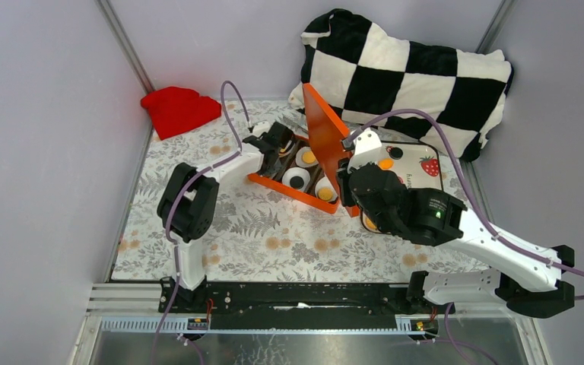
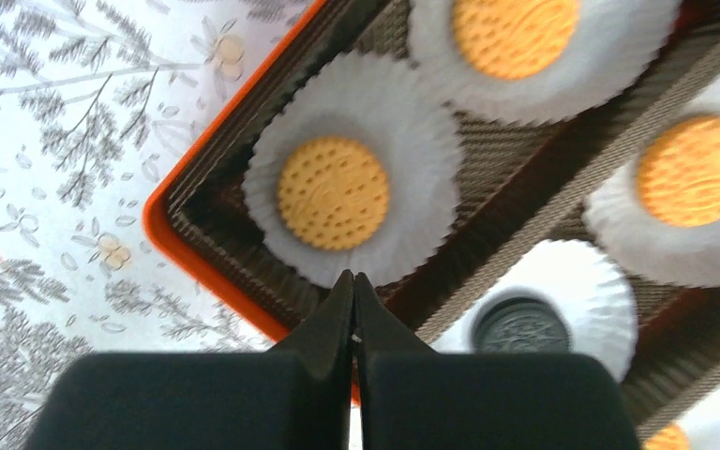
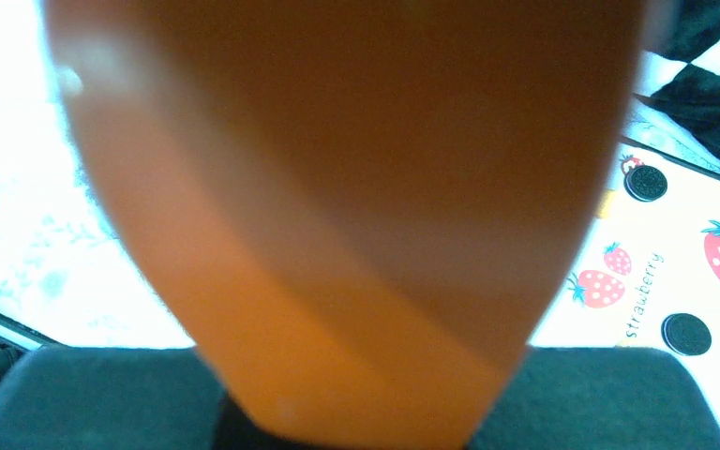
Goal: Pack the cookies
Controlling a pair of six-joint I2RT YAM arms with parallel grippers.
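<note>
An orange box holds cookies in white paper cups: golden ones and a black one. My left gripper is shut and holds nothing. It hovers over the box's corner rim, just short of a cup with a golden cookie. My right gripper is shut on the near edge of the box's orange lid, which stands upright and fills the right wrist view. More cookies lie on the strawberry-print tray: an orange one and black ones.
A black-and-white checked cushion lies at the back right, close behind the tray. A red cloth sits at the back left corner. A floral mat covers the table. Grey walls close in on both sides.
</note>
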